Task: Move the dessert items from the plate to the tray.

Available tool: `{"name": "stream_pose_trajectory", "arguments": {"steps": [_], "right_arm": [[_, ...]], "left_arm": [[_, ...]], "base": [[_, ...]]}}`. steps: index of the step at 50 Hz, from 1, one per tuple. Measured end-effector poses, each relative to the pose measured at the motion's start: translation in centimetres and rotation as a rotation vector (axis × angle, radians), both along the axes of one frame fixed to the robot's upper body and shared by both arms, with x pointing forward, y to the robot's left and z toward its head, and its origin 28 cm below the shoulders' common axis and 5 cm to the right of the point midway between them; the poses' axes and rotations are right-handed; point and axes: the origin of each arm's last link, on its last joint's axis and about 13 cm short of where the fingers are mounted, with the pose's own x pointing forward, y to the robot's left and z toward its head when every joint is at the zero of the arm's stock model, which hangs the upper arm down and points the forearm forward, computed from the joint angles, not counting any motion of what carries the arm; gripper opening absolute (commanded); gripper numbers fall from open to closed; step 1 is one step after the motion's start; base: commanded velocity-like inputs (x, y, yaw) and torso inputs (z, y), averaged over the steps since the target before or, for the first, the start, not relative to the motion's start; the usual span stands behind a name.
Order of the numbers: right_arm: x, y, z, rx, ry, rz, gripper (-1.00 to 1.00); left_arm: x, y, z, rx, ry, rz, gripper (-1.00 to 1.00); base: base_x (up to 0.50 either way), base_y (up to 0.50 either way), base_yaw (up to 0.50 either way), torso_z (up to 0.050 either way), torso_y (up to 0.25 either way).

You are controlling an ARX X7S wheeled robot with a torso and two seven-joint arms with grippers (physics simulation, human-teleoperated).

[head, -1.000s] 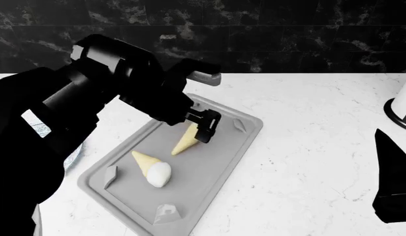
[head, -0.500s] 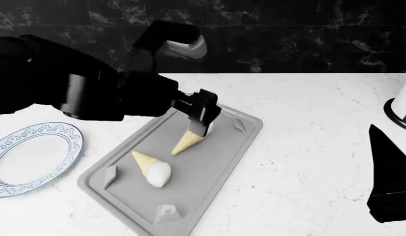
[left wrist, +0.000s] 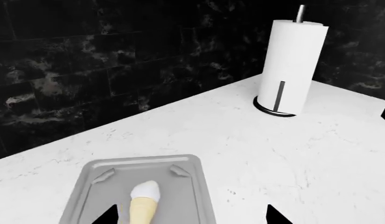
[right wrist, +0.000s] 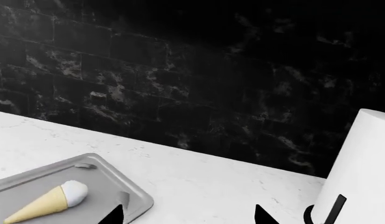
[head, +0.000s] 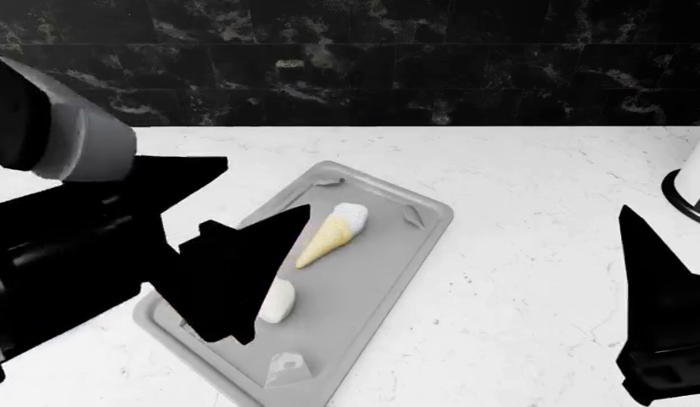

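Observation:
An ice-cream cone (head: 330, 235), pale yellow with a white scoop, lies on the light-grey tray (head: 378, 280). It also shows in the left wrist view as the cone (left wrist: 143, 205) and in the right wrist view as the cone (right wrist: 48, 201). A white oval lump (head: 277, 302) rests on the tray too, partly behind my left gripper (head: 259, 188). That gripper hangs open above the tray's left side, holding nothing. My right gripper (right wrist: 189, 215) is open and empty over the counter, right of the tray. The plate is hidden behind my left arm.
A paper towel roll (left wrist: 292, 60) stands on a holder at the counter's far right, close to my right arm (head: 667, 322). A black marbled wall (head: 440, 59) backs the white counter (head: 531, 220).
My left gripper let go of the cone and drew back from the tray toward the camera, now covering the plate. The cone stays on the tray. The right arm rose slightly.

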Motion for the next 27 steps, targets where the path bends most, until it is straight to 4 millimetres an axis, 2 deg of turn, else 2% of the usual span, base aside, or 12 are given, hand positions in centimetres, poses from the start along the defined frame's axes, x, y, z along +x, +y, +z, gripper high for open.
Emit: {"name": "stream_pose_trajectory", "arguments": {"steps": [13, 27], "right_arm": [[-0.8, 0.3, 0.3, 0.019, -0.062, 0.021, 1.0], [-1.4, 0.4, 0.5, 0.035, -0.12, 0.036, 1.0]], "left_arm": [[-4.1, 1.2, -0.4, -0.054, -0.136, 0.064, 1.0], [-5.8, 1.2, 0.0, -0.102, -0.243, 0.121, 1.0]], "base": [[0.0, 0.0, 0.0, 0.0, 0.0], [0.0, 0.0, 0.0, 0.0, 0.0]]}}
